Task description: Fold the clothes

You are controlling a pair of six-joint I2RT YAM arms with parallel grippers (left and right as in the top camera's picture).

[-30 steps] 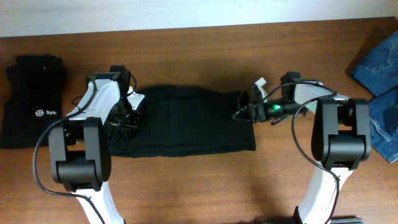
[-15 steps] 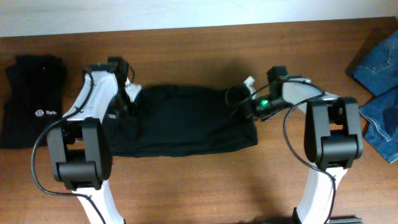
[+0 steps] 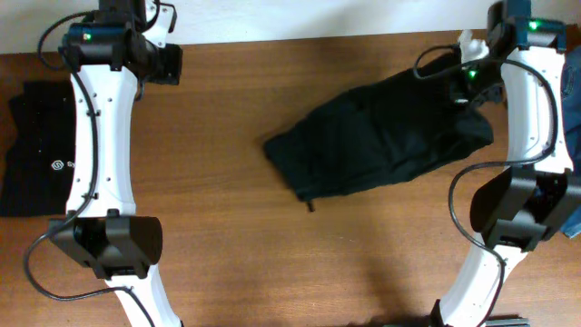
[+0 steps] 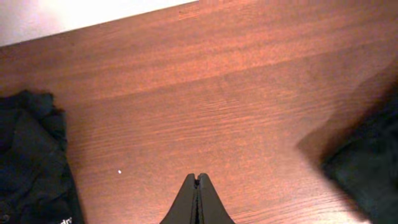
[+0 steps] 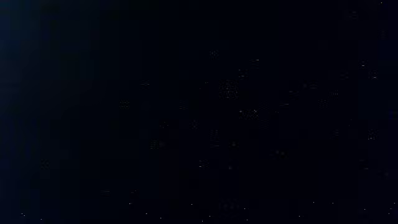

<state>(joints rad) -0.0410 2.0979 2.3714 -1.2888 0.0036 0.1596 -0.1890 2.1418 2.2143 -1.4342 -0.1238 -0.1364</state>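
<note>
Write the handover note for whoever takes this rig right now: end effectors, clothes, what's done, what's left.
Left end effector: shut, empty, over bare table near the far left corner.
Right end effector: shut at the far right end of the black trousers, seemingly pinching the fabric; its wrist view is all dark.
Trousers: rumpled, held up by the right end effector, slantwise from table centre toward the right.
Done: no tidy fold visible.
Left: spread them flat, then fold.
Black top with logo: far left, apart.

White "Syd…" on black top [image 3: 41, 136]
</note>
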